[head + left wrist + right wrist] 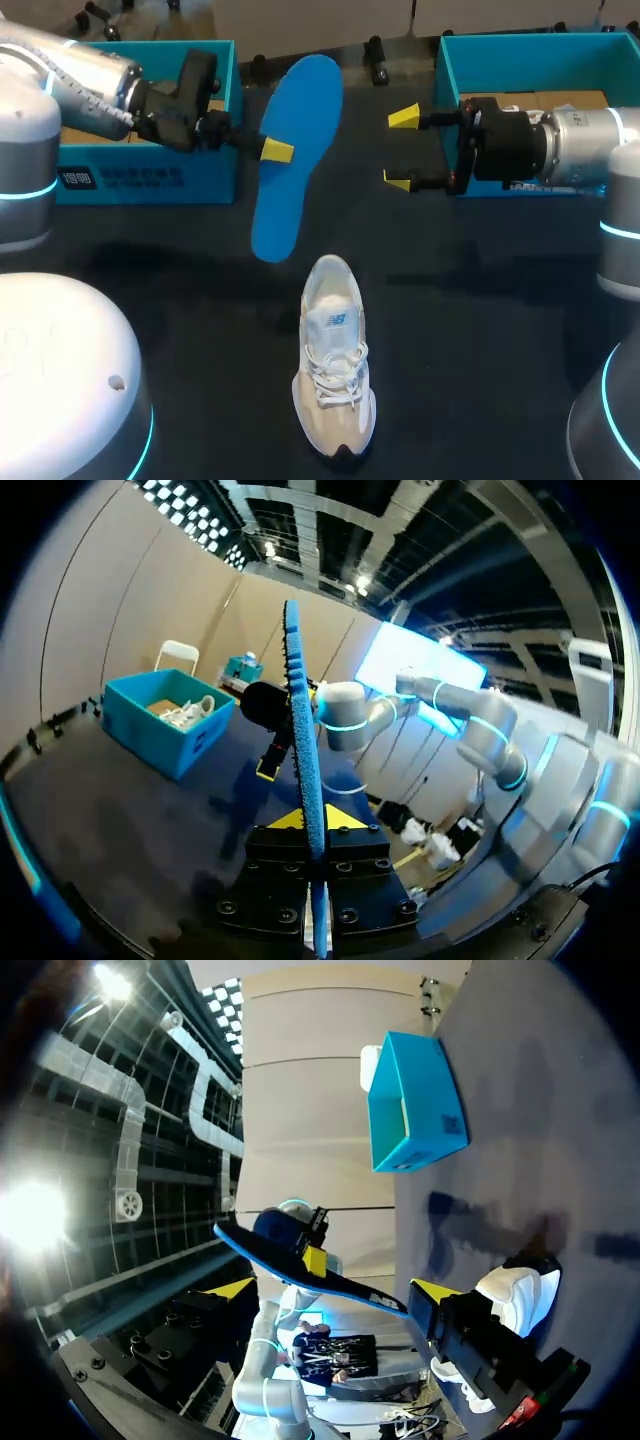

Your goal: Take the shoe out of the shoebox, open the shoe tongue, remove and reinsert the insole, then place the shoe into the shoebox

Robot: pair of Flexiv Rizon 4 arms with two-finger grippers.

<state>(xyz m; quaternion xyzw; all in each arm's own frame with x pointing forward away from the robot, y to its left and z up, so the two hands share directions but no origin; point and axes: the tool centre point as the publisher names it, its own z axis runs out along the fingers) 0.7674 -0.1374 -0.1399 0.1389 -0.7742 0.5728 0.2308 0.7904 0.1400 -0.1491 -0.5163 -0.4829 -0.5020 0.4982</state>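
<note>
A blue insole [297, 140] hangs in the air above the table, with my left gripper [276, 151] shut on its side edge. In the left wrist view the insole [303, 730] stands edge-on between the yellow tips of that gripper [317, 820]. My right gripper [401, 149] is open just right of the insole, facing it without touching. From the right wrist the insole [300, 1265] lies ahead of the open gripper [335, 1290]. The white and beige shoe [333, 365] stands upright on the table below, toe towards the front; it also shows beside the right finger [515, 1295].
A teal shoebox [150, 170] stands at the back left behind my left arm; it appears as the shoebox [410, 1100] in the right wrist view. A second teal box [540, 60] is at the back right behind my right arm, seen as the box [165, 725] from the left wrist.
</note>
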